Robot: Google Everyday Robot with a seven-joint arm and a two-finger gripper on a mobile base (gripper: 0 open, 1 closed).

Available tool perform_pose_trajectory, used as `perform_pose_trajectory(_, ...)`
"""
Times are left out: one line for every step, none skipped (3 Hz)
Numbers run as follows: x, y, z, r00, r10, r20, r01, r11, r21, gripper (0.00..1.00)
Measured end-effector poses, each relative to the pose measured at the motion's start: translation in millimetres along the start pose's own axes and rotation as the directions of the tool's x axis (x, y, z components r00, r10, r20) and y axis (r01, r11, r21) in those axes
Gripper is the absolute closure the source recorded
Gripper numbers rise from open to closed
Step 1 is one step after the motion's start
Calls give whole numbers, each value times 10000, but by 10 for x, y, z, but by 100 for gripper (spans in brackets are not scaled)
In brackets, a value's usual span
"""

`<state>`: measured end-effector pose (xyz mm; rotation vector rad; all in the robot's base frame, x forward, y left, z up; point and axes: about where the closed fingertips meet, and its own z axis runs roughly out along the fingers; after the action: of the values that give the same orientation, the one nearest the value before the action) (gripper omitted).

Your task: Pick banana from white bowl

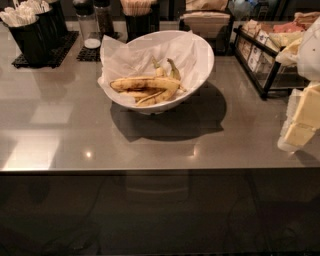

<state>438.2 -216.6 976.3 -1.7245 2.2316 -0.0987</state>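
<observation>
The white bowl (202,50) stands at the middle back of the grey counter, lined with crinkled white paper. The banana (145,83), long, yellow and blotched brown, lies across the front of the bowl on top of shorter, thinner bananas (162,95). My gripper (301,120) shows as pale cream and white parts at the right edge of the camera view. It is well to the right of the bowl, above the counter, and holds nothing that I can see.
Black cups of white utensils (27,27) stand at the back left. Shakers (90,22) and a stick holder (137,15) stand behind the bowl. A napkin box (206,22) and a black rack of packets (265,45) are at the back right. The counter's front edge (150,170) runs across.
</observation>
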Motion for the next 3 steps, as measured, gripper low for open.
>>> perform_pose_trajectory(0,0,0,10000,0,0,0,10000,0,0)
perform_pose_trajectory(-40,-27,-12,9999,-88,86,87,9999,73,0)
perform_pose_trajectory(-355,-261,4,9946,-466,922,451,9988,184,0)
